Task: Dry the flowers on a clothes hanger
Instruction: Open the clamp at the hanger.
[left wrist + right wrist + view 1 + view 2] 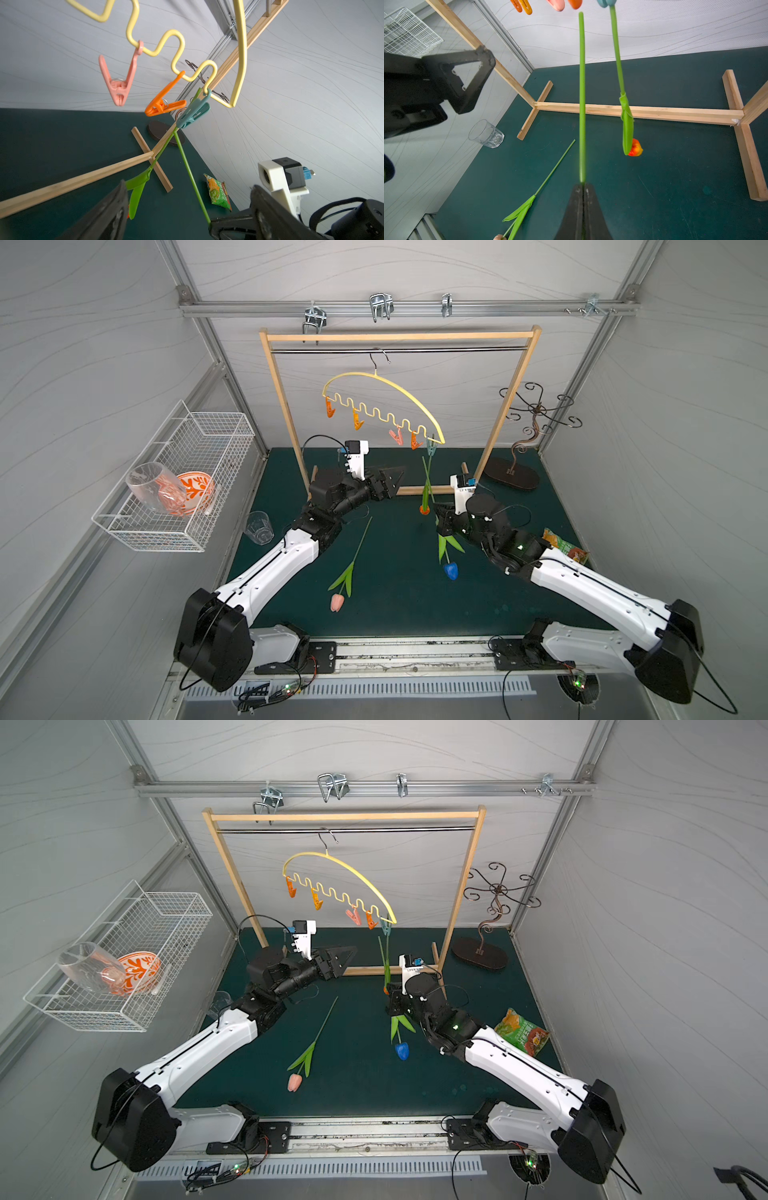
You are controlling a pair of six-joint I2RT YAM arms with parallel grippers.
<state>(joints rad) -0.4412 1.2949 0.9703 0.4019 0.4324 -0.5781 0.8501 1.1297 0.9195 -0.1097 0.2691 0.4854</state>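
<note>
Currently the blue tulip (pixel 451 571) is clamped by its stem in the tightly closed right gripper (pixel 582 184). The stem is held upright, its tip just beneath the clothespins of the clothes hanger (pixel 386 383), and the head is seen below the gripper. Just beside it, the orange tulip (pixel 635 148) is hung head down from the teal clothespin (pixel 194 113). The pink tulip (pixel 337 602) is laid flat on the mat (pixel 395 614), apart from both grippers. The left gripper (pixel 399 480) is spread wide, gripping nothing, near the hanger's lower end.
</note>
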